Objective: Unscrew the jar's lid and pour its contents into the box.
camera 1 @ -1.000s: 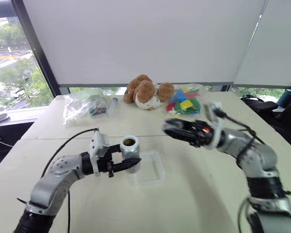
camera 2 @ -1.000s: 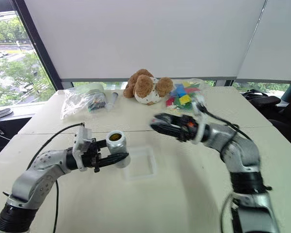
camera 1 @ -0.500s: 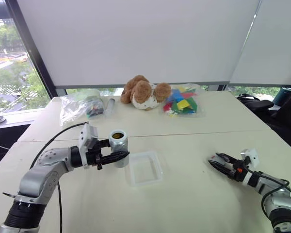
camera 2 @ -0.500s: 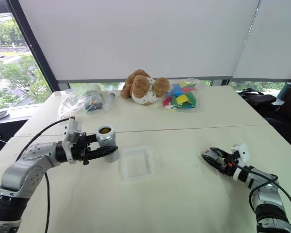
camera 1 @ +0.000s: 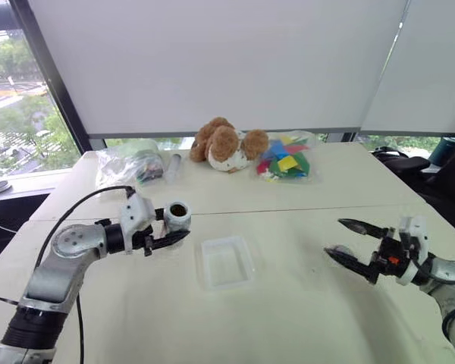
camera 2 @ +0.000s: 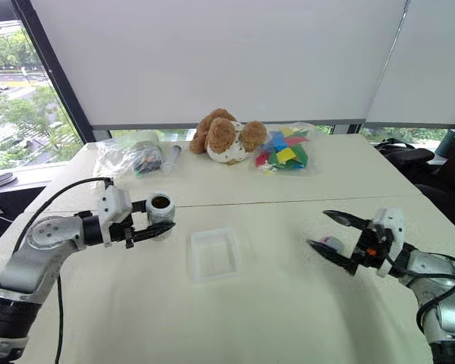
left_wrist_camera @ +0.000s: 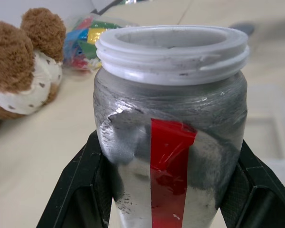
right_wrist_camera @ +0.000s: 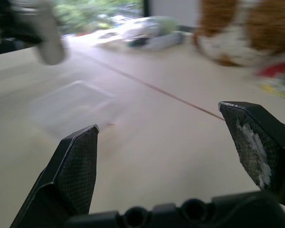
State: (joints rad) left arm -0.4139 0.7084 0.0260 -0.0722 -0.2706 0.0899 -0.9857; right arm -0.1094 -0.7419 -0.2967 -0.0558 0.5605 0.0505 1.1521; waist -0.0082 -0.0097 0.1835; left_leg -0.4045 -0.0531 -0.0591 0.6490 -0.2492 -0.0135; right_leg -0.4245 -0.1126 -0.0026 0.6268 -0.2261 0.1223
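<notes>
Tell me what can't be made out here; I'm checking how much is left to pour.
- Contents: in the head views, a dark speck in the jar's mouth, too small to count; in the left wrist view, the rim hides them.
- Lid: right eye view, half hidden behind the right gripper.
- Box: right wrist view, blurred.

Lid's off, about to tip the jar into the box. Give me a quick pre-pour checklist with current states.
1. Jar held by left end effector: ok.
2. Lid off, mouth open: ok.
3. Contents inside, brown pieces visible: ok.
4. Jar over the box: not ok, it sits to the box's left.
5. Right end effector open and apart from the box: ok.
6. Lid set on the table: cannot tell, a small grey object lies behind the fingers.
</notes>
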